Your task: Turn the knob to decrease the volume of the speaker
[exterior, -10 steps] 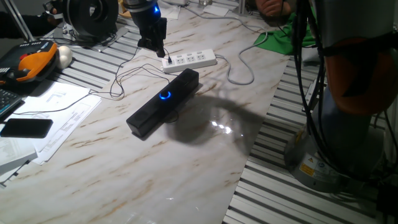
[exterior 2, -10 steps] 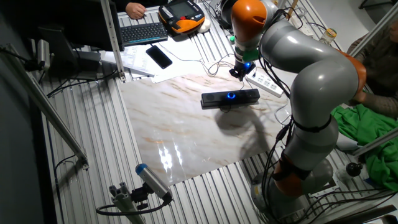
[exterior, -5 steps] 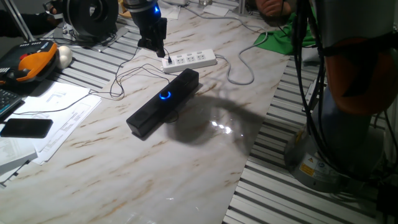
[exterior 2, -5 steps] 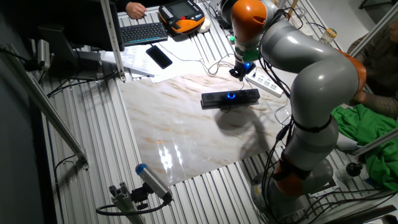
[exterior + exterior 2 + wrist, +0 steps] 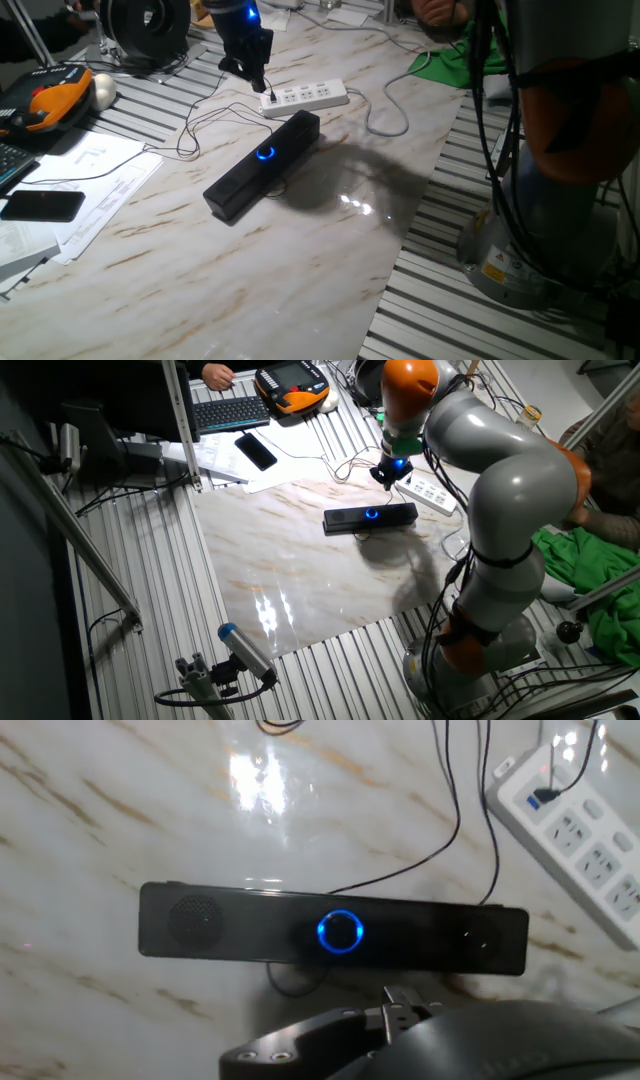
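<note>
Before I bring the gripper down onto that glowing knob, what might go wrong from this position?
1. The gripper hangs above the speaker, roughly over the knob; a straight descent would likely hit the speaker at or near the knob.
2. Thin cables trail beside the speaker; the fingers could snag one on the approach.
3. The slim speaker looks unsecured on the glossy marble table, so twisting the knob may rotate the whole bar.
</note>
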You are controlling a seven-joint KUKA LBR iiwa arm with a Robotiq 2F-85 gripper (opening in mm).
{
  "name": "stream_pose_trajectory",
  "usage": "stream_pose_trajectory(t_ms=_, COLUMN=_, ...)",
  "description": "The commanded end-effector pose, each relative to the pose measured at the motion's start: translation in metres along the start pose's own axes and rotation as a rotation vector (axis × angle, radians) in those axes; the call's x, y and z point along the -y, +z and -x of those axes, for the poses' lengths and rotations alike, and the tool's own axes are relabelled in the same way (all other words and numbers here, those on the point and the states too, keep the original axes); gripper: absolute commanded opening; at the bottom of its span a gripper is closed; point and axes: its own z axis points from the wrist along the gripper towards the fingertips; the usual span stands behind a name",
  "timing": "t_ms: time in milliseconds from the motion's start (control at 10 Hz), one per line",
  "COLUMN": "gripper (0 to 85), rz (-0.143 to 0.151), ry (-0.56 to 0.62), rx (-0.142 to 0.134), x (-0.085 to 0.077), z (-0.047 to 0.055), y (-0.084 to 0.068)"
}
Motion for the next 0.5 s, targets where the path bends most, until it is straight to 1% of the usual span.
stream_pose_trajectory(t_ms=0, gripper=0.0, rz=0.063, ry=0.110, rx=0.009, x=-0.0001, z=0.0000, y=-0.0004)
stream_pose_trajectory(t_ms=100, gripper=0.0, rz=0.087, ry=0.158, rx=0.003, x=-0.0001, z=0.0000, y=-0.0004)
stream_pose_trajectory(t_ms=200, gripper=0.0, rz=0.096, ry=0.205, rx=0.000, x=-0.0001, z=0.0000, y=-0.0004)
stream_pose_trajectory(t_ms=300, gripper=0.0, rz=0.129, ry=0.268, rx=-0.001, x=-0.0001, z=0.0000, y=-0.0004)
stream_pose_trajectory(t_ms=400, gripper=0.0, rz=0.131, ry=0.296, rx=-0.011, x=-0.0001, z=0.0000, y=-0.0004)
